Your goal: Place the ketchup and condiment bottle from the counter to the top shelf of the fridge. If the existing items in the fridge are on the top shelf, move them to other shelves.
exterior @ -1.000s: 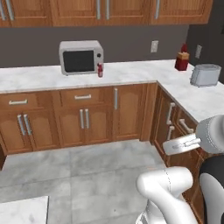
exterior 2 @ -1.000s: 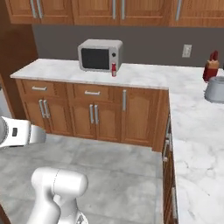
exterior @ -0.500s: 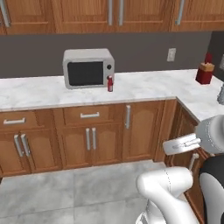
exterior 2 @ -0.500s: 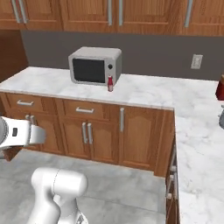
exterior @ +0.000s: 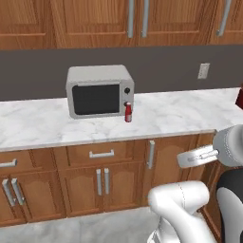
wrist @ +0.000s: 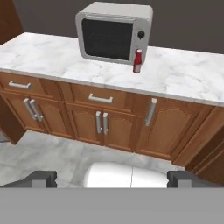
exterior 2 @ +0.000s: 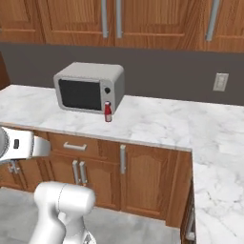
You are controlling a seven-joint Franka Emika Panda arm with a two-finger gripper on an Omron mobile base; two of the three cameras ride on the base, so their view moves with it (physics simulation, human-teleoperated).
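Observation:
The ketchup point(exterior: 128, 112) is a slim red bottle with a white cap. It stands upright on the counter point(exterior: 180, 118) just off the microwave's front right corner, also seen in the right base view point(exterior 2: 108, 112) and the hand view point(wrist: 138, 61). My gripper point(wrist: 112, 179) is open with nothing between its fingertips point(wrist: 41, 178). It hangs well short of the counter point(wrist: 183, 78), out over the floor and facing the cabinets. The condiment bottle, the fridge, its top shelf and the existing items are out of view.
A grey microwave point(exterior: 99, 91) sits on the counter point(exterior 2: 152, 124) against the dark wall. Brown cabinets with metal handles point(wrist: 100, 122) run below and above. The counter turns a corner on the right point(exterior 2: 219, 171). A dark red object point(exterior: 239, 97) is cut by the right edge.
The whole picture has shifted: the base has driven, so the microwave and ketchup now stand nearer and more central, and the toaster has left view. The gripper stays open.

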